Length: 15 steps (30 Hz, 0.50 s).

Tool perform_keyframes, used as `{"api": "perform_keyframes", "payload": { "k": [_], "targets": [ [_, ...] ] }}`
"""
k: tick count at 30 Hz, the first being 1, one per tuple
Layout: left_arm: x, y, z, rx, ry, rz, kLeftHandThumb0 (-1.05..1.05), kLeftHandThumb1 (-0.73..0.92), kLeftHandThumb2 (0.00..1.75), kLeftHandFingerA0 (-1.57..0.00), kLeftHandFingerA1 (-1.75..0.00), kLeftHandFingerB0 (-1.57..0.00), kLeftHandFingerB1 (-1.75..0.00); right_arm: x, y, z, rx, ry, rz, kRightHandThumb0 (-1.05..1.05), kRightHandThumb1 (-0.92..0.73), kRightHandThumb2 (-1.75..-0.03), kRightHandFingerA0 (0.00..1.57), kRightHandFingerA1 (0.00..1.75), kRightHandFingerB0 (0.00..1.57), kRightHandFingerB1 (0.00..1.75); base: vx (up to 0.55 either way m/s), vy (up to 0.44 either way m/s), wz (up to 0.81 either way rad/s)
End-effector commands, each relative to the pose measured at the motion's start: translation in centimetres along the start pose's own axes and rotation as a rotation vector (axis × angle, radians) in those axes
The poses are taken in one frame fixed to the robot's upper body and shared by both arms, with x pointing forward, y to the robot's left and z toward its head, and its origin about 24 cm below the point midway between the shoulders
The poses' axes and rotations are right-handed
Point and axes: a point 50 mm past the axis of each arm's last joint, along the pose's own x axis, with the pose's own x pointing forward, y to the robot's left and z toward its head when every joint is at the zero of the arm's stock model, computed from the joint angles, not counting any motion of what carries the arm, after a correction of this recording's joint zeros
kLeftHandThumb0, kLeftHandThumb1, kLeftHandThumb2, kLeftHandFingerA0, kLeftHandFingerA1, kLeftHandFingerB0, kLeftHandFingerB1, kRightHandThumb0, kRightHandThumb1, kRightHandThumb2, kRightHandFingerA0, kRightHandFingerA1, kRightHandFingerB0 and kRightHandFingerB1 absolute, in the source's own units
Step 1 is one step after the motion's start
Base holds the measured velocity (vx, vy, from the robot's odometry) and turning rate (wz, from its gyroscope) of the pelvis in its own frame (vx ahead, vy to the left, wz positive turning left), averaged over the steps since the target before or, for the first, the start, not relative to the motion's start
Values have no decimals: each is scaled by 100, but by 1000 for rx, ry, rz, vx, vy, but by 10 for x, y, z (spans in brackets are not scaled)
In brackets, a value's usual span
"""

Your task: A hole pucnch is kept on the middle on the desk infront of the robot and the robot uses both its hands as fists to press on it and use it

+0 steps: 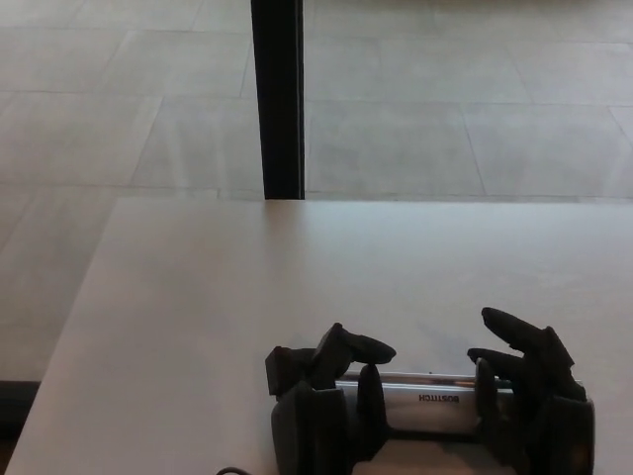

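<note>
At the near edge of the desk (198, 297), roughly midway along it, the hole punch (427, 399) lies lengthwise with its silver handle bar facing up, and I have both of the robot's hands parked at its two ends. The left hand (326, 401) sits over the left end with its fingers curled in, one bent finger arched above the bar and the thumb tucked down beside it; it grips nothing that I can make out. The right hand (529, 396) covers the right end, also curled but looser, two fingers jutting up and forward (not quite the tight fist the task wants). Whether either hand is bearing on the bar or merely resting against it, I cannot tell from up here.

I judge this to be the setup for the press: both hands are in place, the push itself not evidently made. The next move calls for tightening the right fingers, then driving both fists straight down together so the bar drops evenly and the punch does not skid toward the desk edge.
</note>
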Motion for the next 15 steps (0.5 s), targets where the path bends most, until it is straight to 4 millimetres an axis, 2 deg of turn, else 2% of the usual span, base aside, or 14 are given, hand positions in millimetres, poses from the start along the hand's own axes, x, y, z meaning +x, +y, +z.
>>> {"api": "perform_keyframes", "payload": {
  "k": [1,2,3,4,5,6,7,8,10,11,12,13,14,15],
  "targets": [
    [-45,-40,-7,222,-17,-340,-21,75,94,-95,-175,-63,-162,-71,-17,-77,-901,441,239,-49,-73,-64,39,97,37,71,0,0,0],
    [-45,-40,-7,222,-13,-345,-21,76,93,-93,-175,-64,-164,-72,-18,-76,-766,461,171,-47,-73,-68,47,104,46,77,0,0,0],
    [-45,-39,-7,216,-16,-335,-21,76,91,-94,-175,-63,-166,-72,-15,-75,-610,523,82,-54,-80,-66,49,112,46,84,0,0,0],
    [-45,-39,-7,215,-20,-331,-20,75,93,-94,-175,-65,-165,-70,-16,-75,-672,497,102,-57,-78,-70,58,152,49,114,0,0,0],
    [-45,-39,-7,221,-24,-329,-20,74,97,-94,-175,-72,-145,-69,-16,-77,-879,438,205,-57,-80,-67,51,135,45,102,0,0,0],
    [-45,-39,-7,218,-21,-329,-20,73,96,-94,-175,-72,-146,-69,-17,-76,-954,387,231,-55,-73,-63,44,106,47,83,0,0,0],
    [-45,-39,-7,216,-19,-328,-20,73,96,-94,-175,-72,-146,-70,-17,-76,-953,376,226,-55,-73,-63,44,106,47,83,0,0,0],
    [-45,-39,-7,215,-21,-329,-19,74,96,-96,-175,-74,-142,-71,-16,-75,-747,465,148,-51,-76,-67,46,112,43,84,0,0,0],
    [-45,-39,-6,214,-22,-329,-19,74,96,-96,-175,-74,-142,-71,-15,-75,-661,493,110,-51,-76,-67,46,112,43,84,0,0,0],
    [-45,-39,-6,202,-22,-323,-19,74,96,-97,-175,-75,-141,-70,-14,-73,-493,529,12,-52,-79,-67,52,135,46,100,0,0,0],
    [-44,-39,-2,173,-17,-299,-19,75,95,-98,-175,-75,-134,-62,-8,-63,90,563,-350,-45,-73,-65,86,132,77,94,0,0,0],
    [-42,-39,4,94,0,-244,-17,72,96,-116,-175,-75,-128,-57,-7,-59,228,549,-380,-53,-71,-64,85,140,71,103,0,0,0],
    [-43,-39,4,95,3,-246,-17,72,96,-116,-175,-75,-128,-58,-8,-59,229,551,-382,-53,-71,-64,85,140,71,103,0,0,0],
    [-39,-39,6,58,34,-254,-24,80,93,-91,-175,-66,-146,-54,-10,-52,198,443,-313,-51,-67,-67,92,160,78,144,0,0,0]
  ]
}}
